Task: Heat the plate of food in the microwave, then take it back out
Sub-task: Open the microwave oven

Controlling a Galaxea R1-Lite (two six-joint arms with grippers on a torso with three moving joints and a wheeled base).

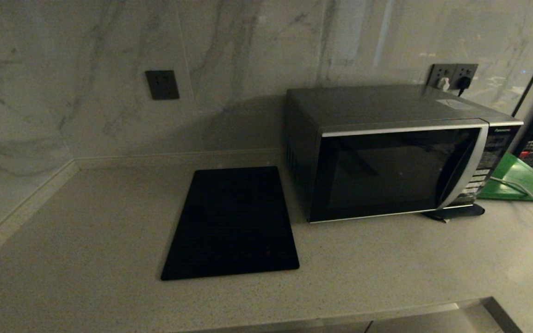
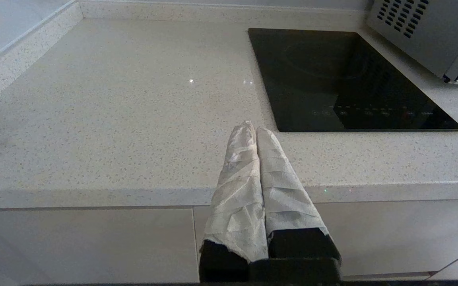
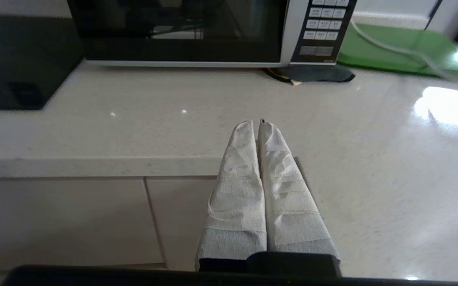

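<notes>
The microwave (image 1: 396, 157) stands on the far right of the counter (image 1: 86, 259), its back toward the marbled wall. Its dark glass door is closed, and the keypad panel (image 3: 324, 29) sits at its right end. The plate of food shows in none of my views; I cannot tell where it is.

Just left of the microwave, a flat black slab (image 1: 232, 224) lies flat on the counter, close beside the oven's side wall but not touching it. To the right of the microwave, a green board (image 1: 521, 180) rests on the counter with a pale cord (image 1: 518, 187) running across it. A dark pad (image 3: 312, 73) pokes out from under the microwave's near right corner. Two wall sockets are visible: one (image 1: 162, 84) on the wall behind the slab, another (image 1: 454, 76) behind the microwave with plugs in it.

My left pincer (image 2: 255, 129) hangs at the near edge of the counter, left of the slab, its wrapped fingers pressed together with nothing between them. My right pincer (image 3: 256, 124) hangs over the near edge of the counter in front of the microwave, well short of the door, fingers likewise pressed tight and gripping nothing.
</notes>
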